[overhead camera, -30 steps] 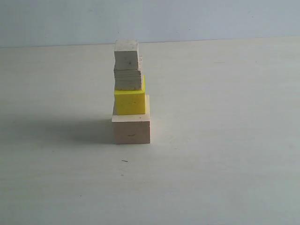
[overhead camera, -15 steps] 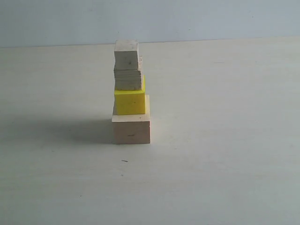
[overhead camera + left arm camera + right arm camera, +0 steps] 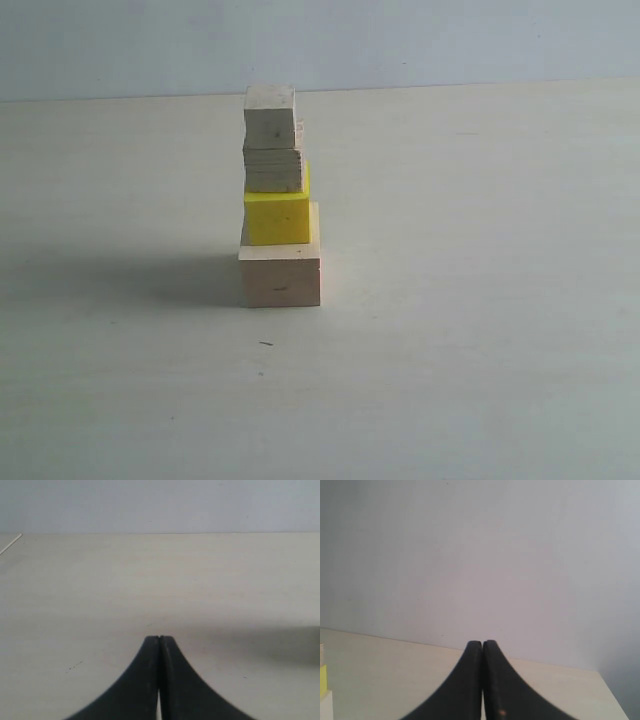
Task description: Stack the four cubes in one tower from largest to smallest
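In the exterior view one tower stands left of the middle of the table. Its base is the large pale wooden cube (image 3: 280,277). On that sits the yellow cube (image 3: 277,218), then the grain-lined wooden cube (image 3: 273,169), and the small pale cube (image 3: 270,117) is on top. No arm shows in that view. My left gripper (image 3: 159,639) is shut and empty over bare table. My right gripper (image 3: 482,643) is shut and empty too; a sliver of the yellow cube (image 3: 322,680) and of the pale one below it shows at that view's edge.
The pale table (image 3: 480,300) runs back to a grey-blue wall (image 3: 450,40). The tower throws a shadow to its left. A thin line (image 3: 11,544) crosses a corner of the left wrist view.
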